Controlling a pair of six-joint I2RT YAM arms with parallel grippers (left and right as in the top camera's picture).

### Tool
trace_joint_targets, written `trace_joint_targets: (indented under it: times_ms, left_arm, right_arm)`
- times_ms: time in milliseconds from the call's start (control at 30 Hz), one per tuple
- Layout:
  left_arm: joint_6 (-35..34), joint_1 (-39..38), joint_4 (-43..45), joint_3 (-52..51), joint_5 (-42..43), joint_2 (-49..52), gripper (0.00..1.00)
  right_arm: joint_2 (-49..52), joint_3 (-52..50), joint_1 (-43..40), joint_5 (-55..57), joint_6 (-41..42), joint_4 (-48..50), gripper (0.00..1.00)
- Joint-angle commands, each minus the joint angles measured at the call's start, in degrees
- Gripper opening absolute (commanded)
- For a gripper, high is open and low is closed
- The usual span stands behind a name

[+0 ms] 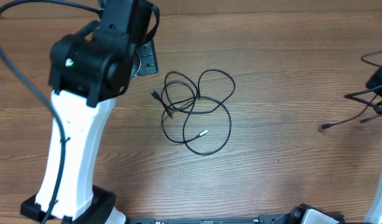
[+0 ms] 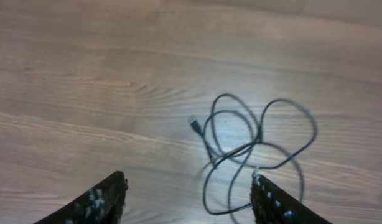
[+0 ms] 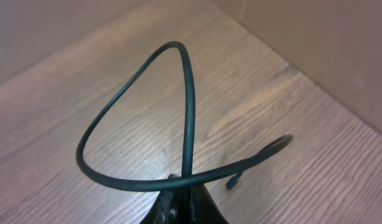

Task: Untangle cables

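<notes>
A thin black cable (image 1: 197, 112) lies in tangled loops at the table's middle, with small plugs at its ends (image 1: 155, 94). It also shows in the left wrist view (image 2: 253, 149). My left gripper (image 2: 188, 193) is open and empty, hovering just left of the loops; in the overhead view it is at the upper left (image 1: 144, 59). My right gripper (image 3: 185, 199) is shut on a second black cable (image 3: 135, 112), which arcs up in a loop. In the overhead view it is at the far right edge (image 1: 381, 81), with that cable's loose ends (image 1: 326, 126) trailing left.
The left arm's white base and black body (image 1: 85, 93) fill the left side. A thick black robot cable (image 1: 17, 68) curves along the far left. A cardboard wall (image 3: 315, 50) stands close behind the right gripper.
</notes>
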Motion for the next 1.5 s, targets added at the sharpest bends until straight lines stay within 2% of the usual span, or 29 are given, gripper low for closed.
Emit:
trace_joint_targets:
  times_ms: [0,33,67,167,233,633,700,967,1167,1267,1467]
  left_arm:
    - [1.0,0.2,-1.9,-0.7,-1.8,3.0,0.67]
    - [1.0,0.2,-3.0,-0.7,-1.7,3.7,0.67]
    - [1.0,0.2,-3.8,-0.7,-1.7,4.3,0.67]
    - [2.8,0.2,-4.2,-1.5,0.2,5.9,0.68]
    - [3.6,0.2,-4.2,-1.9,1.4,6.2,0.71]
    - [9.2,1.1,-4.2,-2.4,9.0,6.2,0.75]
    - [9.2,1.6,-4.2,-3.8,9.3,5.7,0.74]
    - [8.7,5.4,-4.2,-20.5,9.8,-0.4,0.72]
    - [8.4,10.0,-4.2,-32.2,16.1,-7.5,0.75]
    - [5.5,11.8,-4.1,-35.5,16.6,-10.1,0.76]
    - [6.0,10.3,4.4,-41.9,18.6,-10.4,0.83]
  right_arm:
    - [2.7,1.4,-0.9,-2.0,1.3,-0.3,0.04]
    - [3.4,1.4,-0.9,-2.6,1.3,-0.4,0.05]
    - [4.0,1.4,-0.9,-3.4,1.3,-0.5,0.1]
    - [5.0,1.4,-0.8,-8.4,1.3,-0.5,0.52]
    - [5.1,1.4,-0.8,-10.9,1.3,-0.6,0.61]
    - [4.9,1.5,1.7,-20.2,-1.3,-6.9,0.71]
    - [4.8,1.5,3.5,-20.2,-2.4,-7.7,0.76]
    - [4.6,1.5,11.9,-20.2,-5.0,-11.4,0.82]
    - [4.6,1.5,19.2,-20.2,-5.4,-16.2,0.87]
    - [4.6,1.5,22.7,-22.3,-5.4,-17.5,0.89]
    - [4.6,1.5,29.2,-26.8,-5.4,-17.7,0.92]
